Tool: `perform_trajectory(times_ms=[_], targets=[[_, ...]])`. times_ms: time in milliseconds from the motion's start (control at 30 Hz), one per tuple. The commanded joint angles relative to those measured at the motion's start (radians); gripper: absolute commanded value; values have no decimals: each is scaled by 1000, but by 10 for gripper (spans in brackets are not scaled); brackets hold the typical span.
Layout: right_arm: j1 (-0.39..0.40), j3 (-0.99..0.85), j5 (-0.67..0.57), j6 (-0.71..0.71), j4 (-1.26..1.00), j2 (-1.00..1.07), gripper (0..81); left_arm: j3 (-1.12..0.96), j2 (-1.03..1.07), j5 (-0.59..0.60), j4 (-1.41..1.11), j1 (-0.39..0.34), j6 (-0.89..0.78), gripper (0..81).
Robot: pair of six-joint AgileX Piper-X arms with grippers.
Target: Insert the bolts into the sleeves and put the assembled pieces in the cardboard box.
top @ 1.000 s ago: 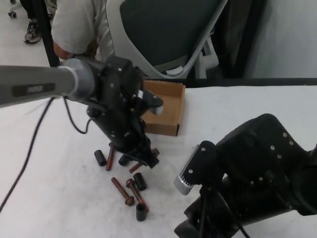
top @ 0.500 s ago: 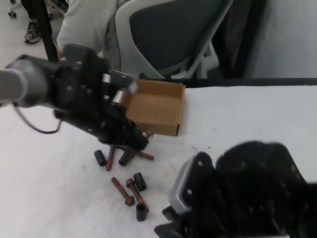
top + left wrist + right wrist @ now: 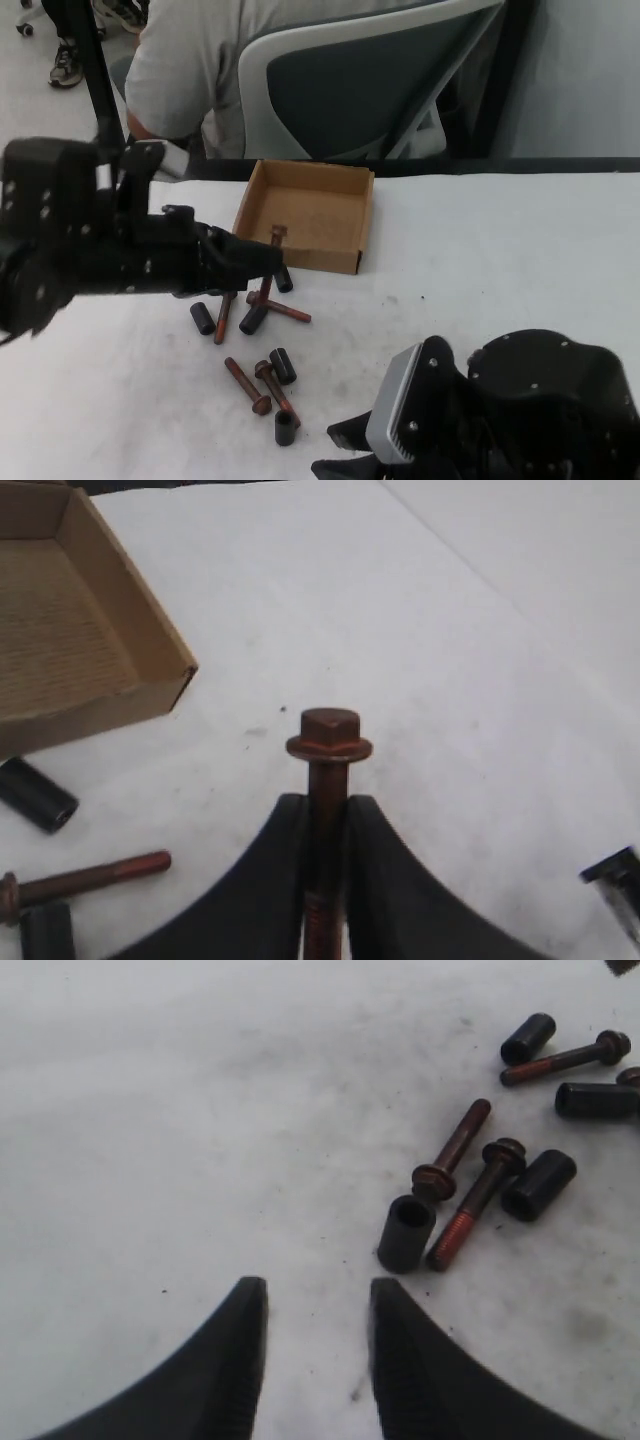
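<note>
My left gripper is shut on the shank of a copper bolt, whose hex head sticks out past the fingertips. In the high view that bolt hangs just in front of the empty cardboard box, above the pile. Loose bolts and black sleeves lie scattered on the white bench. My right gripper is open over bare bench, a short way from an upright sleeve and two bolts beside it.
The right arm bulks at the front right of the bench. A seated person and an office chair are behind the box. White bench surface lies open to the right of the box.
The left arm has swung back to the left and now carries a bolt near the box front. The right arm has sunk lower toward the bench's front edge.
</note>
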Motion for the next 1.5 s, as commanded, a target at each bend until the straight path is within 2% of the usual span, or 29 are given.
perform_trajectory(times_ms=[0, 67, 167, 267, 467, 667, 1167, 1467], targets=[[2, 9, -61, 2, -99, 69, 333, 40, -33, 33, -157, 4, -89, 8], [2, 20, -103, 12, -208, 92, 333, 95, -51, 42, -296, 4, -169, 8], [2, 30, -72, 14, -305, 97, 333, 163, -66, 103, -507, 24, -290, 8], [2, 30, -7, 14, -284, 97, 333, 206, -66, 137, -693, 58, -402, 8], [2, 9, -15, 17, -276, 124, 333, 247, -66, 142, -967, 128, -593, 8], [2, -21, -3, 69, -224, 134, 333, 270, -66, 146, -1190, 168, -754, 8], [2, -172, 73, 133, 69, 198, 333, 270, -66, 146, -1203, 178, -759, 8], [2, -262, 104, 133, 169, 251, 333, 270, -66, 146, -1203, 180, -740, 8]])
